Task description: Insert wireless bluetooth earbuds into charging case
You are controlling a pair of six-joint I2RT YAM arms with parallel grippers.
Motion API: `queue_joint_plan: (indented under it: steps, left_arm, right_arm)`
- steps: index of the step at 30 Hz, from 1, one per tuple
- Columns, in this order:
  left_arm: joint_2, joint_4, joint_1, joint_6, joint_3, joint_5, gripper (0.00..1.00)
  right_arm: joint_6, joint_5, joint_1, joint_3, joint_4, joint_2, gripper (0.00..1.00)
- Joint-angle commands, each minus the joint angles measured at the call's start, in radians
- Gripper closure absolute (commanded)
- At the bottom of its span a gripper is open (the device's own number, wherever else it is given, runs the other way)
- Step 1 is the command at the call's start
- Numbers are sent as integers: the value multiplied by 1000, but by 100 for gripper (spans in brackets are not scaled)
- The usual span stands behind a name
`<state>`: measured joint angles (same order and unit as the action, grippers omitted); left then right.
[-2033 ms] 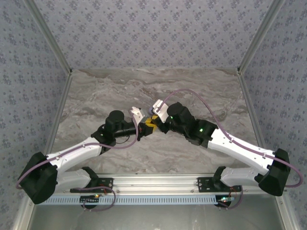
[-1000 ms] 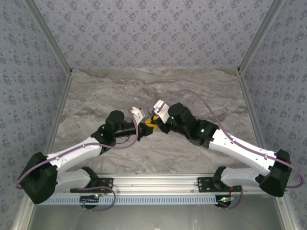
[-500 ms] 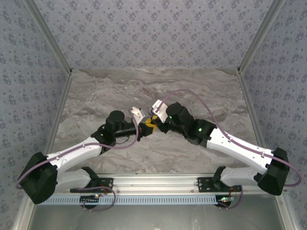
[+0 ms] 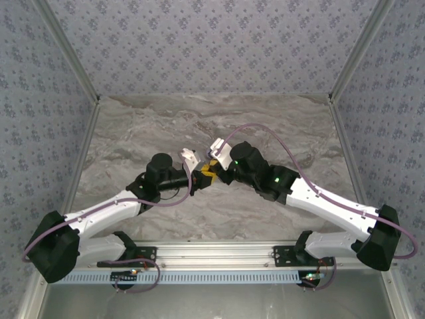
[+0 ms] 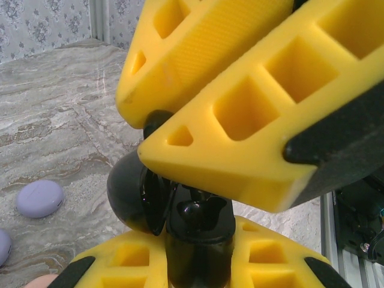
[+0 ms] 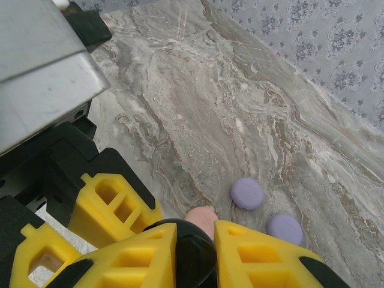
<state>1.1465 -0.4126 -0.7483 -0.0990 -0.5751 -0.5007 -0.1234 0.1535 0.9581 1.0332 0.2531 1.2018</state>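
Note:
Both grippers meet above the middle of the table. My left gripper [image 4: 197,175] [image 5: 198,264] is shut on the base of a black charging case [image 5: 198,252], which stands open with its domed lid [image 5: 129,192] swung to the left. A glossy black earbud [image 5: 198,211] sits in the top of the base. My right gripper [image 4: 211,171] [image 6: 195,252] comes in from the other side, its yellow fingers [image 5: 240,114] right over the case, shut on the case's rounded black lid [image 6: 187,249]. The other earbuds are out of view.
On the marble table [image 4: 265,126] under the grippers lie round discs: two lilac ones [image 6: 248,193] [image 6: 284,228] and a pinkish one [image 6: 203,217]. The left wrist view has a lilac disc [image 5: 39,198] too. Patterned walls close in the table on three sides.
The right wrist has held still. Both grips are unchanged, and the left arm has held still.

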Motion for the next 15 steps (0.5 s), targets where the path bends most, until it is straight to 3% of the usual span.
queue_joint_plan:
  steps: [1, 9, 15]
  left_arm:
    - [-22, -74, -9, -2, -28, -22, 97]
    - [-24, -75, -11, -3, -27, -22, 97]
    - [-24, -76, -10, -1, -28, -13, 97]
  right_arm:
    - [10, -20, 2, 11, 4, 18, 76]
    - [10, -3, 1, 4, 14, 24, 76]
    - [12, -59, -5, 22, 56, 21, 74]
